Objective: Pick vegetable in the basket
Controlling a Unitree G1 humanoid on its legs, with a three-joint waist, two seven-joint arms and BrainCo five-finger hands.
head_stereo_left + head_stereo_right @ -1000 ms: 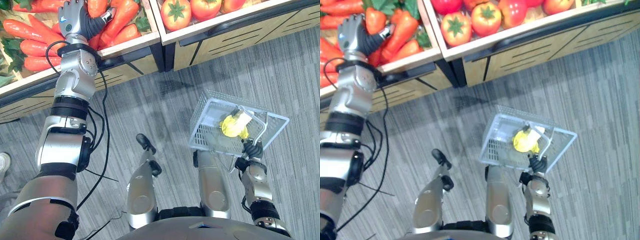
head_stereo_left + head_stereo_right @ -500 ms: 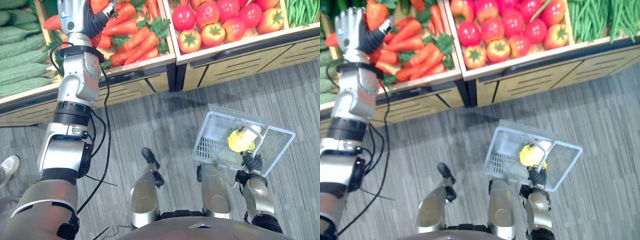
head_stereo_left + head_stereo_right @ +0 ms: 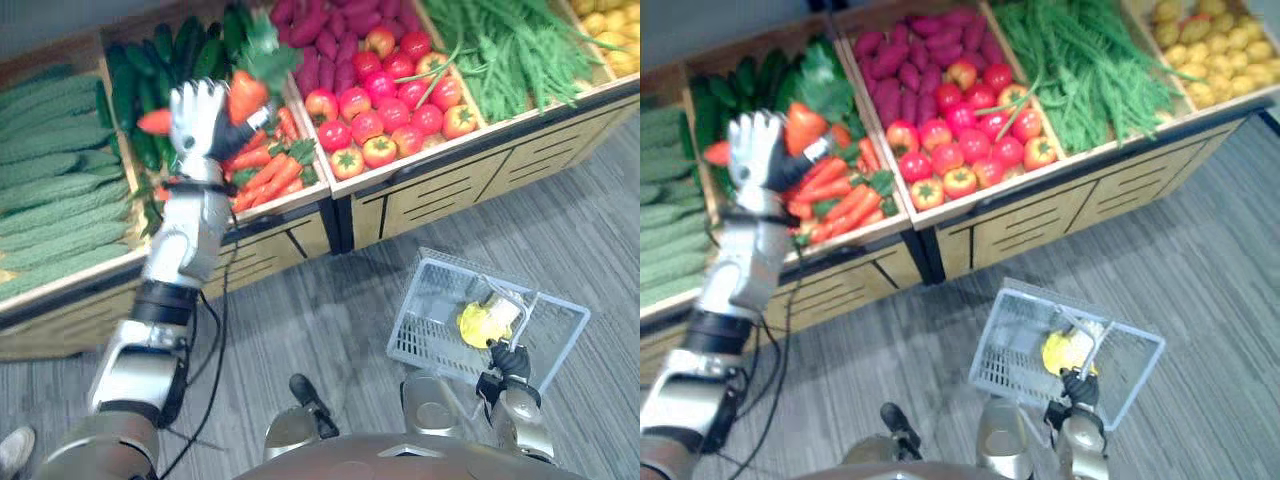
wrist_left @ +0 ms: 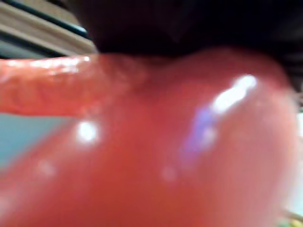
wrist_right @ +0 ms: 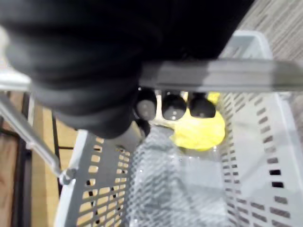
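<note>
Carrot, glossy, tapered, clasped in left robot hand, right robot hand curled round handle of slatted basket

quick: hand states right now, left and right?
Left hand: shut on a carrot.
Right hand: shut on the basket handle.
</note>
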